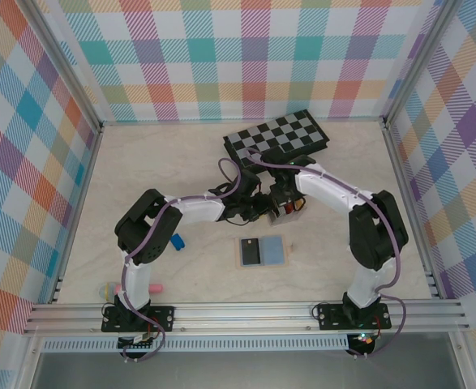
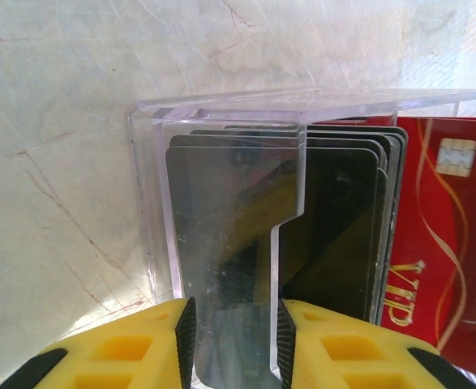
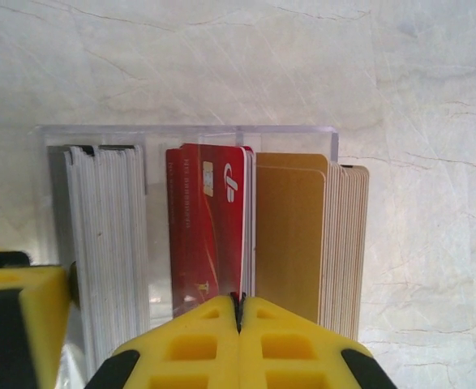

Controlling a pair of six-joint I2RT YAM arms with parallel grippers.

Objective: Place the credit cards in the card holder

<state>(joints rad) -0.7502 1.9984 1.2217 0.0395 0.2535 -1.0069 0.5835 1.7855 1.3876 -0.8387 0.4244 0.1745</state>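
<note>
Reaching inward together: left gripper [image 2: 235, 312] clamps the clear rack [image 2: 221, 105] (apparently), right gripper [image 3: 239, 301] pinches a red card [image 3: 205, 227].

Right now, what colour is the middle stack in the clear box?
Red cards, best in right wrist view.

Ahead of the right gripper [image 3: 238, 312], moulded in matt yellow plastic, a clear glossy acrylic rack [image 3: 189, 131] holds a shiny red card [image 3: 205, 227] with gold print, a satin gold card [image 3: 290, 235] right of it and white-edged plastic cards [image 3: 112, 235] left. Before the left gripper [image 2: 233, 340], dark cards [image 2: 221, 219] gleam mirror-smooth. The counter [image 3: 221, 57] looks like smooth, pale, veined stone.
</note>
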